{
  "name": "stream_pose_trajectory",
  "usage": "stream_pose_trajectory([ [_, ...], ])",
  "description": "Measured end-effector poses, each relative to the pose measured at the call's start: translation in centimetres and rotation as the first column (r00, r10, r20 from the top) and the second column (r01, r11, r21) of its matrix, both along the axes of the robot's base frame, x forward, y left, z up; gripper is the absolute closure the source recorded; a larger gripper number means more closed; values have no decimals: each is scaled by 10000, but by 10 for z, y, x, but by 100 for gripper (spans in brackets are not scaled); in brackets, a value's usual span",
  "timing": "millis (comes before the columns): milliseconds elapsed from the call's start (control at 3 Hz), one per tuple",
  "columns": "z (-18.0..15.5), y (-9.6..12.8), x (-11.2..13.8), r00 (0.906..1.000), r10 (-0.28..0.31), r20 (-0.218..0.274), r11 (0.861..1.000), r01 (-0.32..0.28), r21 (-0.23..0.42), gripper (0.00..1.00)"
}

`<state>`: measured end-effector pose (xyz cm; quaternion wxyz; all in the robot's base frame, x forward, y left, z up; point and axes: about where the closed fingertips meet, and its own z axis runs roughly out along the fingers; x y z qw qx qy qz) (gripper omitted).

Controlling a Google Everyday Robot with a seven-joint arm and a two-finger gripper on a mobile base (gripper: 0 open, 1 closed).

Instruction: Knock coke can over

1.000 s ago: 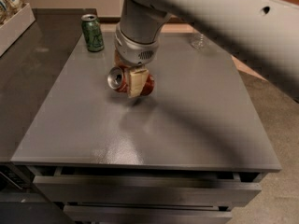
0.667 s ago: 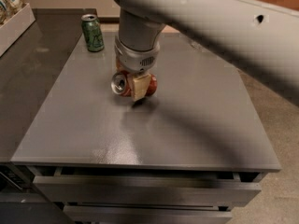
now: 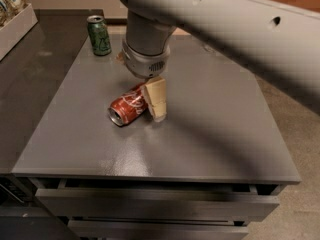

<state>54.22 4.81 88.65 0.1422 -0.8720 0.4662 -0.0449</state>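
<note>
The red coke can (image 3: 127, 108) lies on its side on the grey table top (image 3: 200, 134), left of the middle. Its silver top points to the front left. My gripper (image 3: 152, 106) hangs straight down from the large grey arm (image 3: 147, 44) and sits at the can's rear right end, against it. The gripper's body hides that end of the can.
A green can (image 3: 99, 35) stands upright at the table's back left corner. A white box with packets (image 3: 15, 21) sits on the dark counter at the far left. Drawers (image 3: 150, 204) run below the table's front edge. The floor lies to the right.
The coke can has moved toward the table's front. The can now lies flatter on the surface with more of its red side showing.
</note>
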Motion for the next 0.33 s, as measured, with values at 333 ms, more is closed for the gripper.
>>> stream_pose_trajectory([
  [333,0,0,0,10000,0,0,10000,0,0,0],
])
